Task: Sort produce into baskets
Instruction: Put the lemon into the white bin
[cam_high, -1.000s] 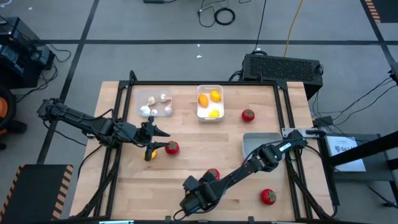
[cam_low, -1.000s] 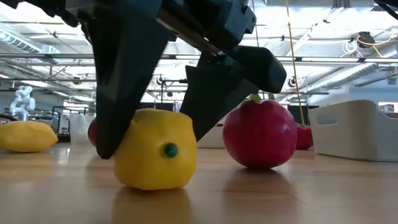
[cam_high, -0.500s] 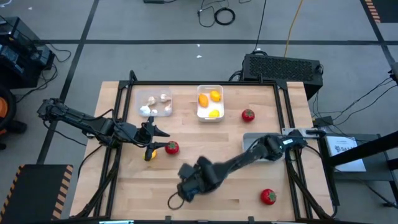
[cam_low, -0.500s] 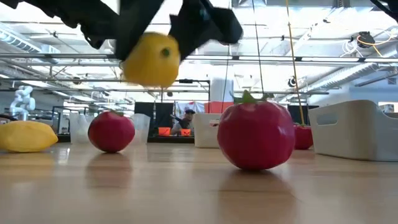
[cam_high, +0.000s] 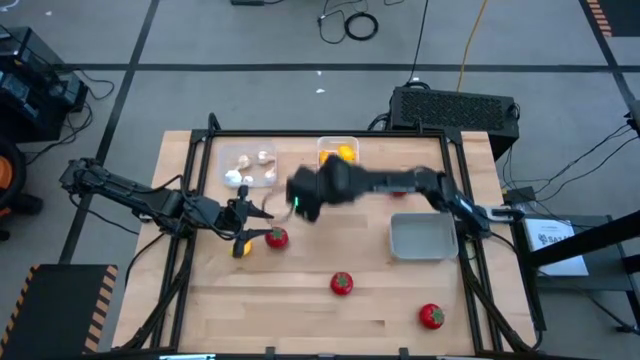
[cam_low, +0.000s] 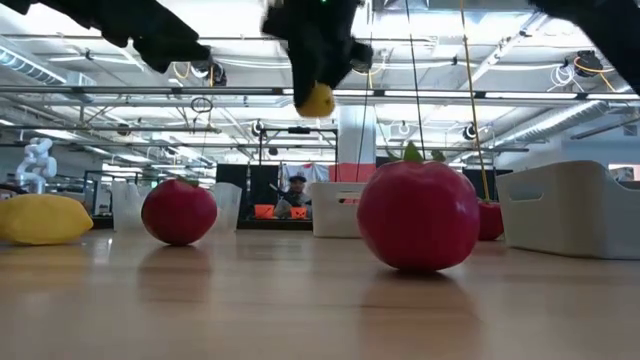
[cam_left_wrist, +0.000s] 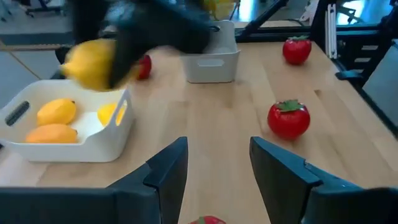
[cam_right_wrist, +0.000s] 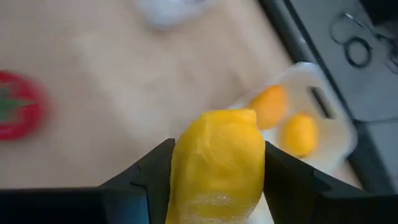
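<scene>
The right gripper is up in the air, fingers clamped on either side of a yellow lemon, and just past those fingers sits the white tray. Count in that tray: three yellow-orange fruits in the left wrist view. Beside it, the clear tray holds about four whitish bulbs. The grey tray lies just in front of the right arm. Tomatoes loose on the table: four showing from above, one near the front, one at the front right, one just ahead of the left fingertips, and one half hidden behind the right arm. The left gripper is held well above the table with fingers spread, holding nothing, a second lemon below them. A black box stands beyond the table.
</scene>
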